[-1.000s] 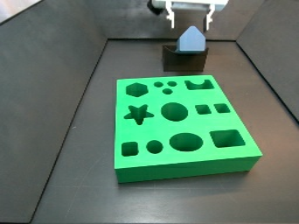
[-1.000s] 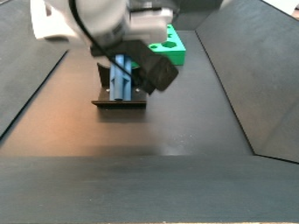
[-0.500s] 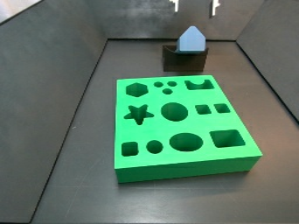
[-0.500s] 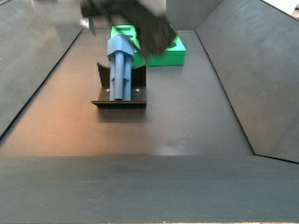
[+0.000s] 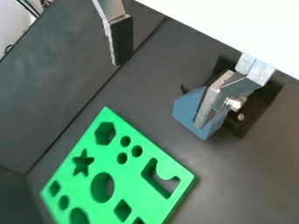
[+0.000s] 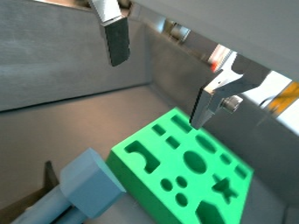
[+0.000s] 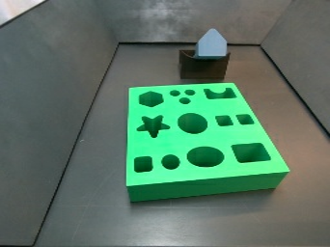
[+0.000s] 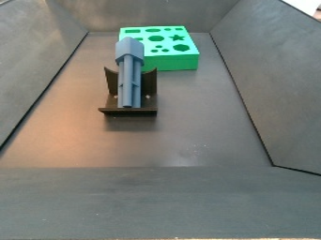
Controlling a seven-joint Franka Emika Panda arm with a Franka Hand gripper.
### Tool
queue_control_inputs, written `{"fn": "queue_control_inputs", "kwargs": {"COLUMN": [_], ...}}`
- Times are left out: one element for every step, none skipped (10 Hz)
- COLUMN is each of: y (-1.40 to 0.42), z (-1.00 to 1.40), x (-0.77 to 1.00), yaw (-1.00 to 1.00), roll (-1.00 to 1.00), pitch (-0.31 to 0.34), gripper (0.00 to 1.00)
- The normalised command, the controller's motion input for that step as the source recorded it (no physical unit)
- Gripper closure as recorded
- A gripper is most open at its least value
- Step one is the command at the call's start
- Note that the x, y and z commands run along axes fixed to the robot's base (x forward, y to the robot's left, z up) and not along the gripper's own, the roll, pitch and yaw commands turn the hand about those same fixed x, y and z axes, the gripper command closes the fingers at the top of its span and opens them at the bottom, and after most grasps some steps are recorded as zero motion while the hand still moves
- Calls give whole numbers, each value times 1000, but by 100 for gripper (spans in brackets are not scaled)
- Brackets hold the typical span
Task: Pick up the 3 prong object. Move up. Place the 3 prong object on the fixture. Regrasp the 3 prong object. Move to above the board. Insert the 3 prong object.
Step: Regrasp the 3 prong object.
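The 3 prong object (image 7: 210, 41), a light steel-blue piece with a pointed end, lies in the notch of the dark fixture (image 7: 202, 66) at the back of the floor; it also shows in a side view (image 8: 130, 73) on the fixture (image 8: 129, 109). The green board (image 7: 175, 143) with shaped cut-outs lies apart from it. The gripper (image 5: 163, 74) is out of both side views. In both wrist views its fingers (image 5: 121, 35) stand wide apart and empty, high above the 3 prong object (image 5: 187, 114) and board (image 6: 216, 149).
Dark sloping walls enclose the dark floor on all sides. The board (image 8: 170, 63) lies just beyond the fixture in a side view. In a wrist view the 3 prong object (image 6: 93, 179) sits beside the board's corner.
The gripper has risen away from the fixture and left both side views. The 3 prong object stays resting on the fixture, released.
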Motion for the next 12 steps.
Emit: {"fn": "queue_control_inputs", "kwargs": {"y": [-57,-8,-14,-28,-28,-20,-17,-21,-20,-19,-20,-25], "z": [20,15,11,11,11,13,7,5,3,6,9,-2], "x": [-16,-17,-18,-12,-13,-6,2,3,1,8,16,34], "yaw": [-14,-13,-13,-11,-10,-9,-7,-5,-4,-2,0,3], "roll": [1000,1000,1000,1000,1000,1000,1000,1000,1000,1000,1000,1000], "pitch": [12,10,8,2,1,-3,-5,-4,-1,11,17,30], "gripper": [0,0,0,0,0,0,0,0,0,0,0,0]}}
